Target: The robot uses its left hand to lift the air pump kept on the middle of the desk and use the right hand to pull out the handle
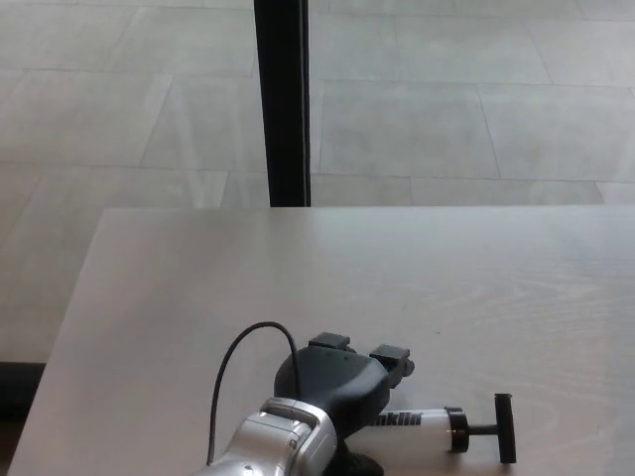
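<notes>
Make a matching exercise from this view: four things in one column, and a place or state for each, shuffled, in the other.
Things:
1. left robot hand
2. T-handle
3. black cable
4. black post

Places or states:
A. stands beyond the desk's far edge
B. loops up from the wrist
C. sticks out of the air pump's right end
D. lies over the pump's white barrel

Pairs: 1-D, 2-C, 3-B, 4-A
</notes>
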Available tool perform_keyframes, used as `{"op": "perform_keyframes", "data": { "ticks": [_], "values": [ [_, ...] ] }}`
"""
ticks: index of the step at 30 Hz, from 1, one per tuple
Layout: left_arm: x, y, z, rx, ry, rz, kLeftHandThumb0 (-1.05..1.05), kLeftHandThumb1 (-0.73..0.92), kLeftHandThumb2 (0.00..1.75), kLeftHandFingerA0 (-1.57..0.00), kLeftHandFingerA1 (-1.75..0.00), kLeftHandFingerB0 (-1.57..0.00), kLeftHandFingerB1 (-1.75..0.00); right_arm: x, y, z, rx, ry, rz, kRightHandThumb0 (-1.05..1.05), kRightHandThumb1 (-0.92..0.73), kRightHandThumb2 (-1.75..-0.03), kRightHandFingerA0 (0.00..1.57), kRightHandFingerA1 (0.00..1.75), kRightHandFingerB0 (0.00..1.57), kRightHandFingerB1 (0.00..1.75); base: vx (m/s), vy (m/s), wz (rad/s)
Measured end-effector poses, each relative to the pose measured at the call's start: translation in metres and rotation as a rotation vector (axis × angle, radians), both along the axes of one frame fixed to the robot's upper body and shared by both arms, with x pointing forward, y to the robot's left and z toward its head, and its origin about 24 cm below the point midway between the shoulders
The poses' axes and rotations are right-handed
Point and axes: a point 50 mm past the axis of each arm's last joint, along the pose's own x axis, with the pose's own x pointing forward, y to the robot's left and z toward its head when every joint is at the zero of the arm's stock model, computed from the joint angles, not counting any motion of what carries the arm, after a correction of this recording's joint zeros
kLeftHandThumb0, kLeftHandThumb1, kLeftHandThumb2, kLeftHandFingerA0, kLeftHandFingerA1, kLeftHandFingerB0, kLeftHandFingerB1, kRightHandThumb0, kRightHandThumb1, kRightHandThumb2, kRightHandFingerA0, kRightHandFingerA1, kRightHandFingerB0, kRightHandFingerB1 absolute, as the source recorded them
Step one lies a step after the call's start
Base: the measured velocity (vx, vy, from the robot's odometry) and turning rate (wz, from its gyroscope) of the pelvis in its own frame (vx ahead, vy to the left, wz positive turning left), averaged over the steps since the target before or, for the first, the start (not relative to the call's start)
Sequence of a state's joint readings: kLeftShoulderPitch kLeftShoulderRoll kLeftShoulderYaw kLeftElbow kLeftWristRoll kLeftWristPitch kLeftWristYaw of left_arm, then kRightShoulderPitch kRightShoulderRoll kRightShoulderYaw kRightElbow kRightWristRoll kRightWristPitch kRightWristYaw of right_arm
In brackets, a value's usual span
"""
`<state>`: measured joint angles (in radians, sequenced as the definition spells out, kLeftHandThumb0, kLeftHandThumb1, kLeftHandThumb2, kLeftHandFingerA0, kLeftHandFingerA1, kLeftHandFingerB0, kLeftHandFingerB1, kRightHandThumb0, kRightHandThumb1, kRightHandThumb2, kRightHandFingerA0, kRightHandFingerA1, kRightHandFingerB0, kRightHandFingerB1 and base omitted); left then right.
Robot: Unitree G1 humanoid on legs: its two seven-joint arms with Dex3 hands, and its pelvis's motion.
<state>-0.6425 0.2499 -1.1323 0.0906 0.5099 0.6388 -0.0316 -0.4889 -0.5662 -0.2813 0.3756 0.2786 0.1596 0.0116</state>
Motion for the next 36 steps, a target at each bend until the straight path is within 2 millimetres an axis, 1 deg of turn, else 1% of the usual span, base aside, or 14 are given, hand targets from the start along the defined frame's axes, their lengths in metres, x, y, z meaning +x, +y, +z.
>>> {"op": "perform_keyframes", "data": {
  "ticks": [1,4,5,7,17,20,25,27,28,30,31,32,33,36],
  "values": [
    [0.0,-0.002,-0.001,0.012,-0.008,-0.002,-0.72,0.64,0.6,-0.4,-0.61,-0.3,-0.45,0.0,0.0,0.0,0.002,0.0,0.0,-0.65,-0.8,-0.64,0.51,0.69,0.49,0.45,0.0,0.0,0.0],
    [-0.001,-0.008,-0.003,0.053,-0.051,-0.001,-0.72,0.64,0.6,-0.4,-0.61,-0.3,-0.45,0.001,0.0,0.0,0.005,0.001,-0.001,-0.65,-0.8,-0.64,0.51,0.69,0.49,0.45,0.0,0.0,0.0],
    [-0.001,-0.009,-0.003,0.064,-0.063,0.001,-0.68,0.5,0.88,-0.44,-0.67,-0.3,-0.54,0.002,0.001,0.0,0.005,0.001,-0.001,-0.62,-0.81,-0.64,0.51,0.68,0.49,0.45,0.0,0.0,0.0],
    [-0.001,-0.012,-0.006,0.095,-0.098,0.007,-0.52,0.63,0.59,-0.59,-0.72,-0.43,-0.48,0.003,0.001,0.0,0.008,-0.001,-0.001,-0.57,-0.79,-0.63,0.53,0.74,0.56,0.47,0.0,0.0,0.0],
    [0.001,-0.02,-0.013,0.14,-0.26,0.076,-0.24,0.62,0.63,-0.79,-1.42,-0.53,-0.56,0.007,0.0,0.003,0.049,-0.011,-0.038,-0.58,-0.78,-0.63,0.59,0.77,0.56,0.47,0.0,0.0,0.0],
    [0.001,-0.017,-0.013,0.141,-0.283,0.085,-0.3,0.41,0.82,-0.93,-1.17,-0.72,-0.74,0.007,-0.001,0.002,0.047,-0.008,-0.053,-0.57,-0.78,-0.63,0.6,0.73,0.55,0.47,0.0,0.0,0.0],
    [0.002,-0.009,-0.015,0.169,-0.303,0.086,-0.23,0.57,0.57,-0.81,-1.18,-0.75,-0.61,0.007,-0.003,0.001,0.042,0.003,-0.075,-0.58,-0.77,-0.63,0.62,0.8,0.57,0.48,0.0,0.0,0.0],
    [0.003,-0.007,-0.015,0.182,-0.304,0.092,-0.36,0.43,0.83,-0.93,-1.16,-0.71,-0.72,0.006,-0.003,0.0,0.042,0.003,-0.083,-0.55,-0.78,-0.63,0.64,0.85,0.57,0.48,0.0,0.0,0.0],
    [0.003,-0.005,-0.016,0.188,-0.307,0.094,-0.28,0.62,0.6,-0.8,-1.28,-0.73,-0.64,0.007,-0.003,0.0,0.042,0.003,-0.085,-0.55,-0.78,-0.63,0.63,0.85,0.56,0.48,0.0,0.0,0.0],
    [0.003,-0.002,-0.016,0.183,-0.303,0.107,-0.29,0.75,0.65,-0.74,-1.04,-0.67,-0.63,0.007,-0.002,-0.001,0.042,0.003,-0.089,-0.54,-0.78,-0.63,0.65,0.88,0.56,0.48,0.0,0.0,0.0],
    [0.004,0.0,-0.017,0.178,-0.3,0.115,-0.28,0.8,0.68,-0.76,-1.24,-0.62,-0.63,0.007,-0.002,-0.001,0.043,0.004,-0.091,-0.54,-0.78,-0.63,0.68,0.87,0.55,0.47,0.0,0.0,0.0],
    [0.004,0.002,-0.017,0.168,-0.296,0.126,-0.29,0.79,0.71,-0.76,-1.39,-0.67,-0.71,0.007,-0.002,-0.002,0.043,0.004,-0.093,-0.47,-0.6,-1.02,0.76,0.88,0.45,0.6,0.0,0.0,0.0],
    [0.005,0.005,-0.016,0.154,-0.293,0.139,-0.24,0.77,0.69,-0.81,-1.58,-0.7,-0.77,0.007,-0.001,-0.002,0.043,0.005,-0.093,-0.54,-0.74,-0.63,0.75,0.91,0.55,0.47,0.0,0.0,0.0],
    [0.008,0.012,-0.014,0.095,-0.306,0.171,-0.22,0.81,0.7,-0.73,-1.65,-0.71,-0.98,0.007,-0.001,-0.002,0.041,0.006,-0.093,-0.51,-0.77,-0.63,0.75,0.93,0.56,0.46,0.0,0.0,0.0]
  ]
}}
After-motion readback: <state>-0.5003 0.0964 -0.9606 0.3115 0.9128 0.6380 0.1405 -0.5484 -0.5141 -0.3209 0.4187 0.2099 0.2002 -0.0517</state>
